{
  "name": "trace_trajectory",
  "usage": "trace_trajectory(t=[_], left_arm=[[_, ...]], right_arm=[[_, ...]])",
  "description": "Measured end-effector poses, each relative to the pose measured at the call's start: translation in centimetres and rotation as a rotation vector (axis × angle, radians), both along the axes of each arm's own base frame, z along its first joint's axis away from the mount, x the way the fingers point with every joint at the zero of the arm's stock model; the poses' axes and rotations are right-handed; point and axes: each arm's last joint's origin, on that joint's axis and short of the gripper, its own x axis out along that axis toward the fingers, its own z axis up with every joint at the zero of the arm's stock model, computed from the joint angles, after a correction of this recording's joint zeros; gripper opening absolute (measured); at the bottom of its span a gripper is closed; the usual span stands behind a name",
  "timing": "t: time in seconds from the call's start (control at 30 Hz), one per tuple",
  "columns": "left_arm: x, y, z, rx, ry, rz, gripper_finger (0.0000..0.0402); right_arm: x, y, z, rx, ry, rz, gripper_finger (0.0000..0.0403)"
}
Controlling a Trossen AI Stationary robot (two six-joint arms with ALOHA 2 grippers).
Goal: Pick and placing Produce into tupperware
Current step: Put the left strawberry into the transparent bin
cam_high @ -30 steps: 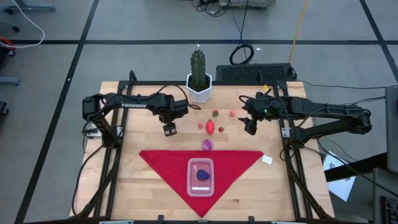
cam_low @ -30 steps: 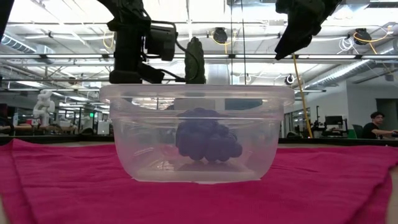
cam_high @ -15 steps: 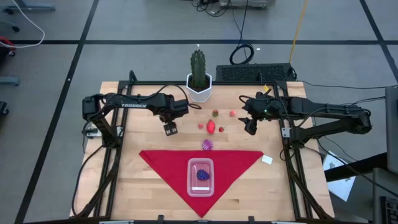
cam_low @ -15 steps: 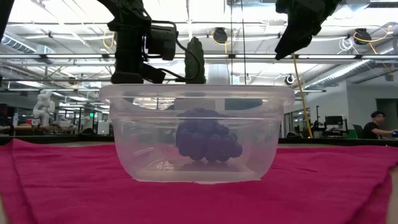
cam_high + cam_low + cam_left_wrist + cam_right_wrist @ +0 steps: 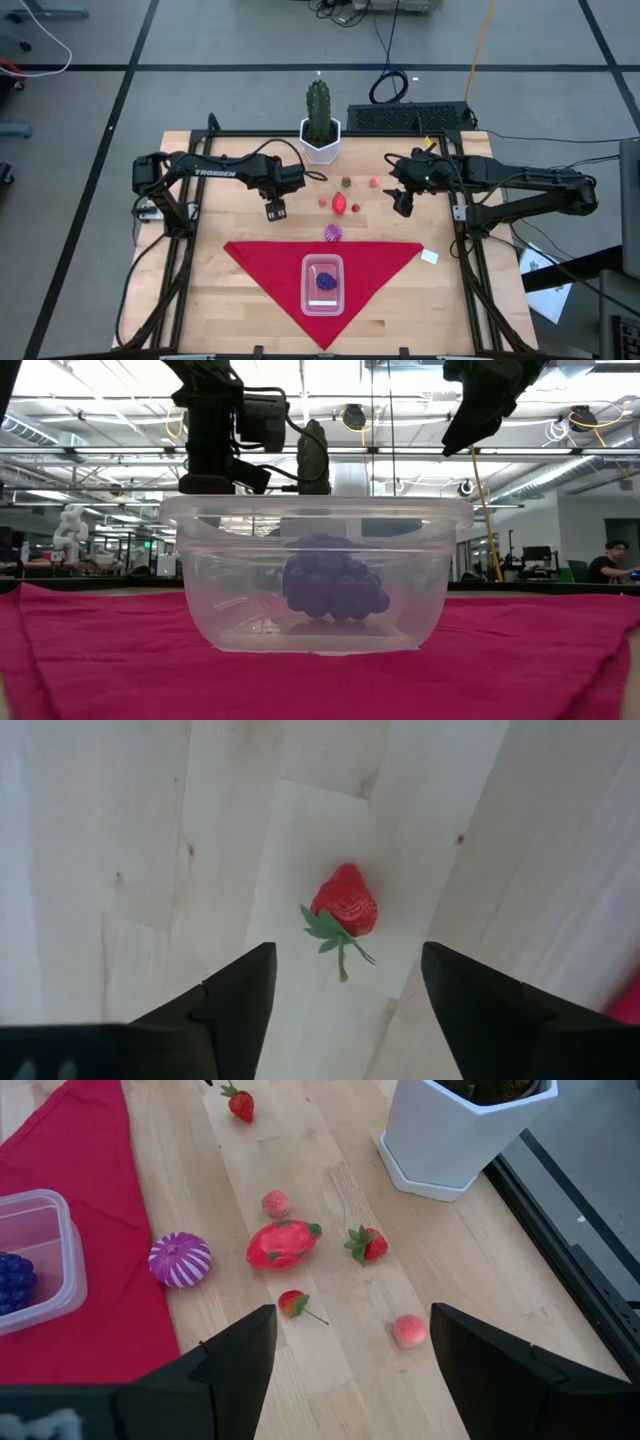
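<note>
Small clear rectangular plastic container (image 5: 323,284) with rounded corners at the counter's 6 o'clock, on a red triangular cloth (image 5: 260,259); inside it, one dark purple knobbly toy fruit (image 5: 326,281), seen through the wall in the low view (image 5: 332,581). Just beyond the cloth's far edge, at 12 o'clock from the container, a purple-and-white striped toy piece (image 5: 333,233). Farther toward 12 o'clock, scattered on the bare light wooden counter (image 5: 200,290): a pink-red oval toy fruit with green tips (image 5: 339,204), a small pink ball (image 5: 323,201), a small red piece with a thin stem (image 5: 355,208), a red strawberry with green leaves (image 5: 346,182) and a pink peach-like ball (image 5: 373,182).

Left fingers (image 5: 275,210) hanging at 10 o'clock from the container, spread apart and empty, above a tiny red toy strawberry with green stem (image 5: 344,903) lying between them in the left wrist view. Right fingers (image 5: 402,204) at 2 o'clock, likewise apart, holding nothing.

At the counter's far edge, 12 o'clock, a tall green cactus in a white pot (image 5: 319,124).
</note>
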Motion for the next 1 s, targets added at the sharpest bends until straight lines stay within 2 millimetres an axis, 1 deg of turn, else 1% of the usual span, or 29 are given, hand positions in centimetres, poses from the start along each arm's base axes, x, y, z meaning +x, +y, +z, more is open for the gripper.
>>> trace_trajectory(t=[0.23, 0.4, 0.47, 0.57, 0.73, 0.9, 1.0], left_arm=[[-0.1, 0.2, 0.0, 0.007, 0.002, 0.005, 0.0323], [-0.1, 0.7, -0.1, 0.013, 0.000, -0.002, 0.0348], [-0.2, 1.0, -0.6, 0.014, -0.012, -0.012, 0.0352], [-0.7, 1.3, -1.6, -0.031, -0.014, -0.018, 0.0353], [-1.7, 1.3, -3.5, -0.038, 0.006, -0.015, 0.0354], [-1.9, 1.2, -4.3, -0.014, 0.002, -0.036, 0.0353], [-1.5, 1.3, -4.3, 0.013, -0.036, -0.052, 0.0353]], right_arm=[[0.0, 0.0, 0.0, 0.012, -0.005, -0.013, 0.0254], [0.0, 0.0, 0.0, 0.012, -0.005, -0.013, 0.0254], [0.0, 0.0, 0.0, 0.012, -0.005, -0.013, 0.0254], [0.0, 0.0, 0.0, 0.013, -0.005, -0.012, 0.0254], [0.0, 0.0, 0.0, 0.013, -0.005, -0.012, 0.0254], [0.0, 0.0, 0.0, 0.012, -0.012, -0.012, 0.0254], [0.1, 0.0, 0.1, 0.011, -0.020, -0.013, 0.0254]])
